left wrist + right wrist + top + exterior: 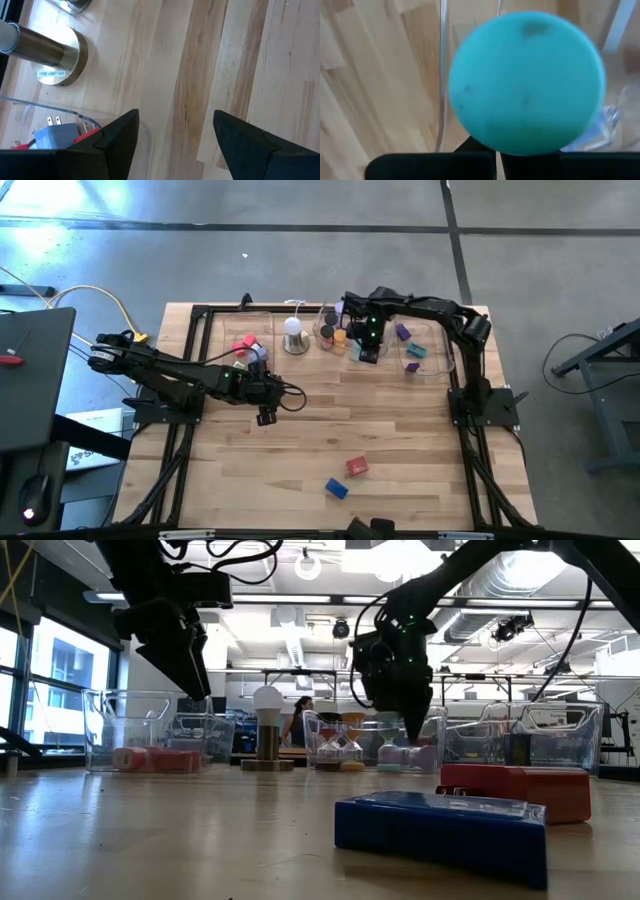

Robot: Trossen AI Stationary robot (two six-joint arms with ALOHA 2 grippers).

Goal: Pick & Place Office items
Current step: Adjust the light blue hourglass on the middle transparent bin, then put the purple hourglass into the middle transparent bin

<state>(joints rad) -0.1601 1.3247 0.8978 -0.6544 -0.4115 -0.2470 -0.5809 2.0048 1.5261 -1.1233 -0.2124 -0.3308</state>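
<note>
Sorting the office items into the clear trays looks like the step in hand. A blue block point(336, 488) and a red block point(357, 466) lie loose on the tabletop point(400, 420), well on the near side of the white lamp point(293, 330) and not yet picked up.

The left gripper point(265, 417) hangs just in front of the lamp. Its fingers point(117, 135) are spread apart and hold nothing. My guess is that it must next go out to one of the loose blocks, drop down over it and squeeze.

Just to the right of the lamp, the right gripper point(368, 352) points down at a tray point(590, 720). Its fingers point(470, 162) are pressed tight together. A teal-capped sand timer is right at their tips. I cannot tell if the tips touch the timer.

The timer hides most of the tray under it. The tray on the right holds two purple blocks and a teal one.
</note>
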